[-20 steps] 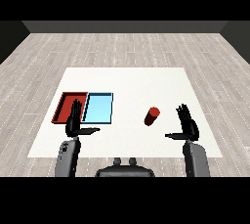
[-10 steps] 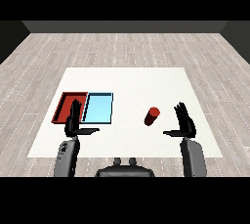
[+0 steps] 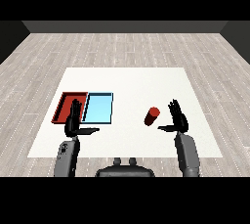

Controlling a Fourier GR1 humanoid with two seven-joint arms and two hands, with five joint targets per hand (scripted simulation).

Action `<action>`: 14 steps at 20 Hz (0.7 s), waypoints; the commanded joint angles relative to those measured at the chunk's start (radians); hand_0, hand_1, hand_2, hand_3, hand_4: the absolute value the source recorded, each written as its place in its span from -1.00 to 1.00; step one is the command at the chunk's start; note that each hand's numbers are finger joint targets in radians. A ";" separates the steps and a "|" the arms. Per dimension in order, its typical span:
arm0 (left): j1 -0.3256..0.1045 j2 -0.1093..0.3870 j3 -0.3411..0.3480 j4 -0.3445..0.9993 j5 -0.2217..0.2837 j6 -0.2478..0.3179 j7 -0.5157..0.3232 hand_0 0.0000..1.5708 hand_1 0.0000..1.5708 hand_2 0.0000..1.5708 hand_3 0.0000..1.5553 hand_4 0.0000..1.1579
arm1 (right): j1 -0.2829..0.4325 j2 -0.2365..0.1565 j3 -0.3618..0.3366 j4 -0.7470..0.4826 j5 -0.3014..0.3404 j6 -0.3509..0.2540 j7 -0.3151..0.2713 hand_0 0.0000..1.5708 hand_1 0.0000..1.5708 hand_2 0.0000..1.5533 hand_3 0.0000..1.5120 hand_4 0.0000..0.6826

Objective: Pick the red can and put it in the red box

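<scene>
The red can (image 3: 152, 116) stands on the white table, right of centre. My right hand (image 3: 178, 118) is just to its right, a small gap away, open with fingers straight up and the thumb reaching toward the can. The red tray (image 3: 65, 104) lies at the left of the table, with the light blue tray (image 3: 99, 107) touching its right side. My left hand (image 3: 73, 121) hovers open over the near edge of the red tray, thumb stretched to the right. Neither hand holds anything.
The white table (image 3: 127, 81) ends close in front of both forearms. Grey wood flooring surrounds it.
My right hand has shifted slightly left, closer to the red can. The left hand and the can have stayed where they were.
</scene>
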State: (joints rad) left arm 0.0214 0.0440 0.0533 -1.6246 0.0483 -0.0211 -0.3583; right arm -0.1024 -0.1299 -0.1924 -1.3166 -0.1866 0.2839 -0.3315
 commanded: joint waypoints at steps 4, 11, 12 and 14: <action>-0.032 -0.006 0.017 0.058 0.018 -0.006 -0.044 -1.00 -1.00 -1.00 -1.00 -1.00 | -0.039 0.031 0.004 0.113 -0.016 -0.010 -0.055 -1.00 -1.00 -1.00 -1.00 -1.00; 0.011 0.006 0.016 0.023 0.045 -0.042 -0.025 -1.00 -1.00 -1.00 -1.00 -1.00 | -0.032 0.053 0.045 0.112 -0.019 -0.022 -0.051 -1.00 -1.00 -1.00 -1.00 -1.00; 0.003 0.002 0.003 -0.044 0.030 -0.008 0.048 -1.00 -1.00 -1.00 -1.00 -1.00 | -0.146 0.058 0.034 0.251 0.002 -0.044 -0.080 -1.00 -1.00 -1.00 -1.00 -1.00; -0.046 -0.017 0.001 0.033 0.016 0.012 0.008 -1.00 -1.00 -1.00 -1.00 -1.00 | -0.099 0.048 0.030 0.153 -0.036 -0.053 -0.010 -1.00 -1.00 -1.00 -1.00 -1.00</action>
State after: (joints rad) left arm 0.0141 0.0367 0.0576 -1.6181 0.0722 -0.0281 -0.3595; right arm -0.1915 -0.0796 -0.1601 -1.1427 -0.1943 0.2469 -0.3913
